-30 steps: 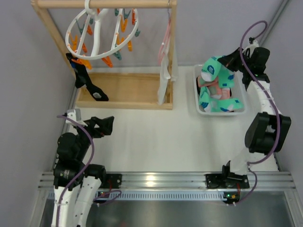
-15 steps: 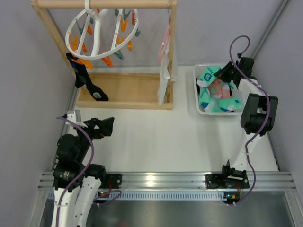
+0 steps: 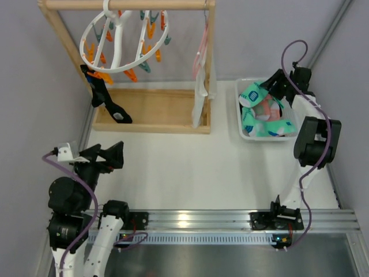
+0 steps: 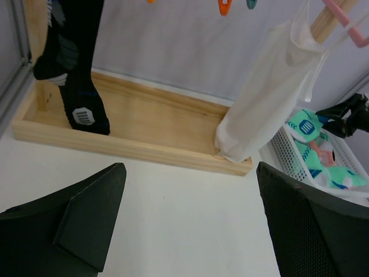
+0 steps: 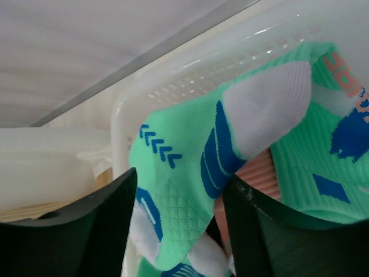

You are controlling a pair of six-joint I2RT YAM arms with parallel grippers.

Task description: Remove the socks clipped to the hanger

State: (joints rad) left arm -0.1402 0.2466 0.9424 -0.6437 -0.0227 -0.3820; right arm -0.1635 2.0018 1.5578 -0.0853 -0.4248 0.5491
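The white ring hanger (image 3: 124,43) with orange and teal clips hangs from the wooden rack's top bar. One black sock (image 3: 104,97) with grey and white marks (image 4: 75,63) dangles from a clip at its left side, its toe in the rack's base. Mint-teal socks (image 3: 266,109) and a salmon-pink one lie in the white basket (image 3: 241,130). My right gripper (image 3: 275,86) hovers at the basket's far edge, open, a mint sock (image 5: 190,173) loose between its fingers (image 5: 180,184). The left gripper (image 3: 109,156) is open and empty above the table (image 4: 190,225), well short of the rack.
The wooden rack (image 3: 153,109) has a shallow tray base (image 4: 161,124) and upright posts. A long white cloth on a pink hanger (image 3: 200,86) hangs on its right post (image 4: 271,98). Grey walls close in on the left, back and right.
My right gripper dropped to the basket and opened, letting go of the mint sock. The left arm pulled back to the left, still open.
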